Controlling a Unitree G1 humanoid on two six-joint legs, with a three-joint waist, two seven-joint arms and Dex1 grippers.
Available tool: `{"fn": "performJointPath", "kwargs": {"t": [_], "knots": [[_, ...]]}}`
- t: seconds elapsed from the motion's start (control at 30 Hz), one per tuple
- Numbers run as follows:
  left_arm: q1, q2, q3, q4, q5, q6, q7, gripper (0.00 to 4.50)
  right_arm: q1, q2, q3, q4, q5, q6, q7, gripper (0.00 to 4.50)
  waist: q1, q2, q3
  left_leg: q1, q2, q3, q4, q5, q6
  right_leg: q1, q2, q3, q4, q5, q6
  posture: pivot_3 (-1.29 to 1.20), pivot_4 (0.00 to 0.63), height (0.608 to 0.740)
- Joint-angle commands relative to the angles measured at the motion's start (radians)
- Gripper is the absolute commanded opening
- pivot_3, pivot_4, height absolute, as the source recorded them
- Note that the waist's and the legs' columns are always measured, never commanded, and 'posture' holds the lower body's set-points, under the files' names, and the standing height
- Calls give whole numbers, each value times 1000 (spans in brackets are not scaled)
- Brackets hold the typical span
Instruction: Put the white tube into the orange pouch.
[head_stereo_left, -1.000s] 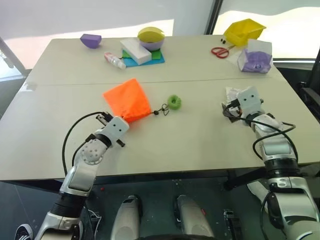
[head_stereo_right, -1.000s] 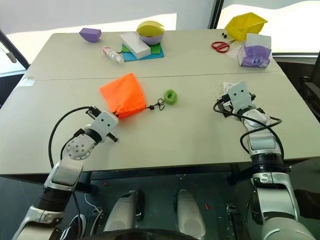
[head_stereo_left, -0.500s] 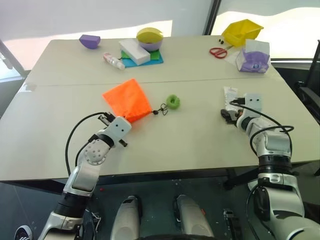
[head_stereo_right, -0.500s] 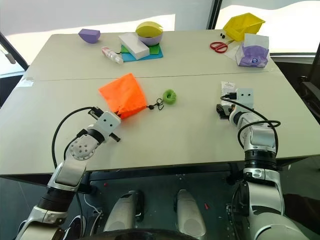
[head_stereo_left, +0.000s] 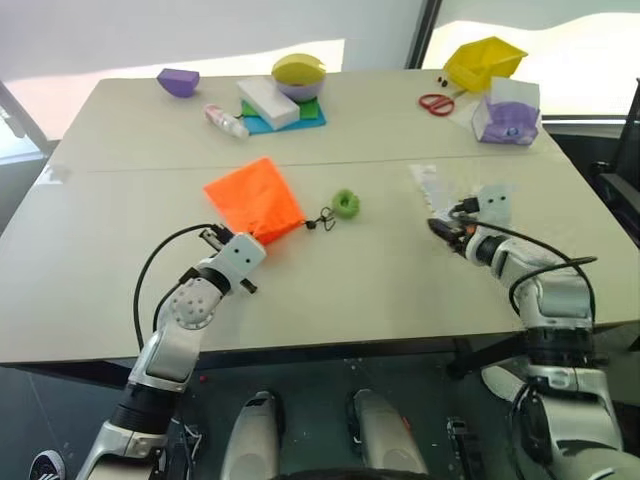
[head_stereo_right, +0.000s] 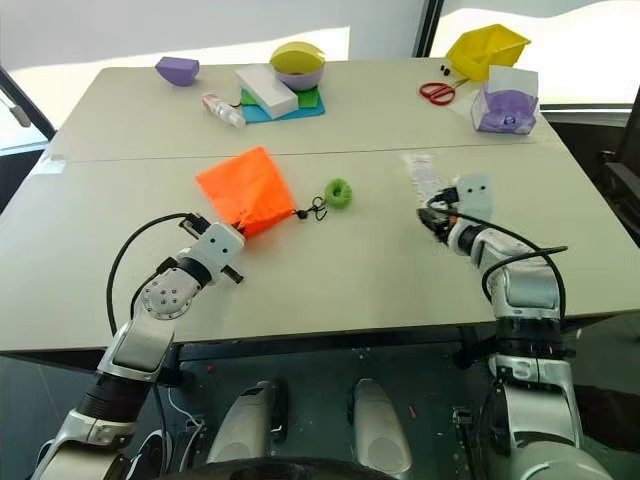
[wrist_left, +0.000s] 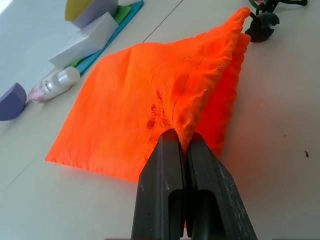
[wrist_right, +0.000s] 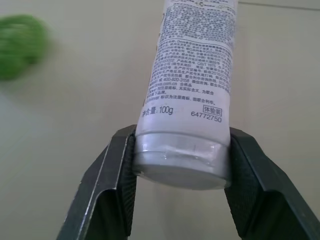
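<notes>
I see the orange pouch (head_stereo_left: 254, 200) flat on the table (head_stereo_left: 360, 280), contents hidden. My left gripper (wrist_left: 182, 145) has jaws pressed together, pinching the pouch's gathered edge. My right gripper (wrist_right: 181, 165) clamps the white tube (wrist_right: 192, 85) at its cap end, right of the green ring (head_stereo_left: 346, 203).

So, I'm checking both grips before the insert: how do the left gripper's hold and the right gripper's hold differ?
The left gripper is pinched fully shut on thin fabric at the orange pouch mouth; the right gripper stands wider, clamped on the white tube at its cap end. The pouch lies flat on the table; the tube sticks out forward from the jaws. Both hold a task item.
</notes>
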Motion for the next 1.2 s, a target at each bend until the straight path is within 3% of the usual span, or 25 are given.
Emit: {"fn": "performJointPath", "kwargs": {"t": [0.03, 0.23, 0.4, 1.03, 1.2], "knots": [[-15, 3, 7, -14, 5, -14, 6, 0, 81, -94, 121, -244, 67, 9, 204, 1804, 3, 0, 0, 0, 0, 0, 0, 0, 0, 0, 0, 0, 0, 0, 0, 0, 150, 740], [-28, 4, 17, -17, -5, -3, 5, 0, 155, -148, 296, -359, 40, 6, 290, 1804, 4, 0, 0, -1, -1, 0, 3, 0, 0, 1, -2, 0, -2, 0, -1, 0, 150, 740], [-36, -1, 7, -24, -5, 6, -2, 0, 107, -36, 435, -327, -44, -65, 235, 1804, -4, -1, 0, 0, -1, 0, 2, 0, -1, 0, -2, 0, -3, 1, -3, 0, 150, 740], [-17, 5, 12, -58, -8, 26, -25, 0, -105, 226, 465, -25, -139, -164, 156, 1804, 3, -1, 0, -3, 0, 0, 2, 0, 0, -2, 0, -1, -1, 2, -3, 0, 150, 740], [-20, -3, 21, -76, -18, 22, -37, 0, -148, 290, 495, 35, -221, -209, 78, 1804, 2, -1, 0, -3, 0, 0, 2, 0, 0, -2, 0, -1, -1, 2, -3, 0, 150, 740]]}}
